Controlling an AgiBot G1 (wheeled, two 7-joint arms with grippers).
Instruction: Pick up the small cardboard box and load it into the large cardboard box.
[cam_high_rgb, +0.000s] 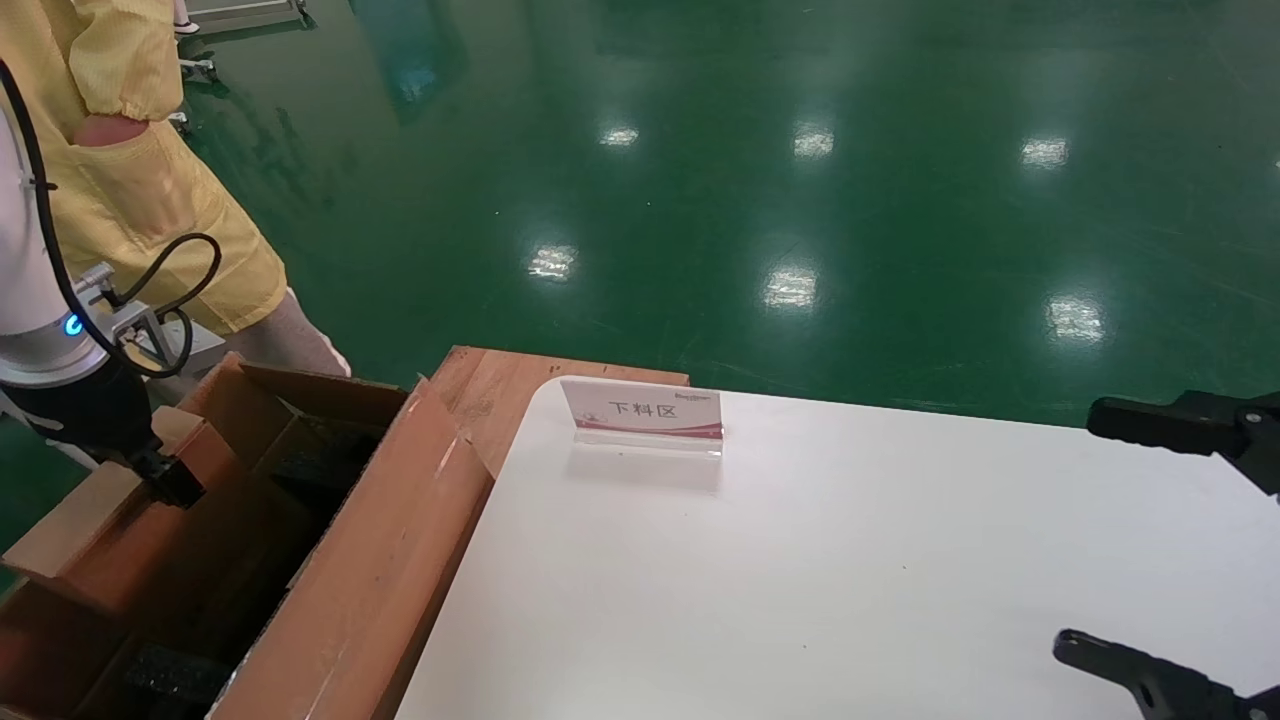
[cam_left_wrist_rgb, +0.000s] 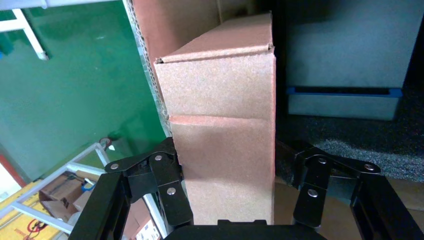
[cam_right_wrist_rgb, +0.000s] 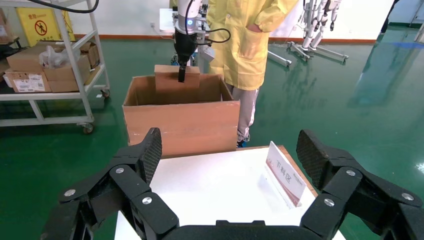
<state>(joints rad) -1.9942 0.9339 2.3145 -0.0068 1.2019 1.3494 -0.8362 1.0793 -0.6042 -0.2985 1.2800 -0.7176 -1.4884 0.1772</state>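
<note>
Cardboard small box (cam_left_wrist_rgb: 222, 125) clamped in left gripper (cam_left_wrist_rgb: 235, 192) fingers, long axis upright, over large cardboard box (cam_high_rgb: 330, 560); right gripper (cam_right_wrist_rgb: 230, 165) fingers apart.

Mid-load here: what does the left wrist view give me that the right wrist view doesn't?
Only the left wrist view shows the grip up close: the left gripper shut on the small cardboard box, fingers against its sides, black foam beside it.

Only the right wrist view shows the whole large cardboard box from outside, the small box half sunk into its opening, the open right gripper over the white table, the sign and a yellow-coated person.

Both show the small box in the left gripper at the large box.
</note>
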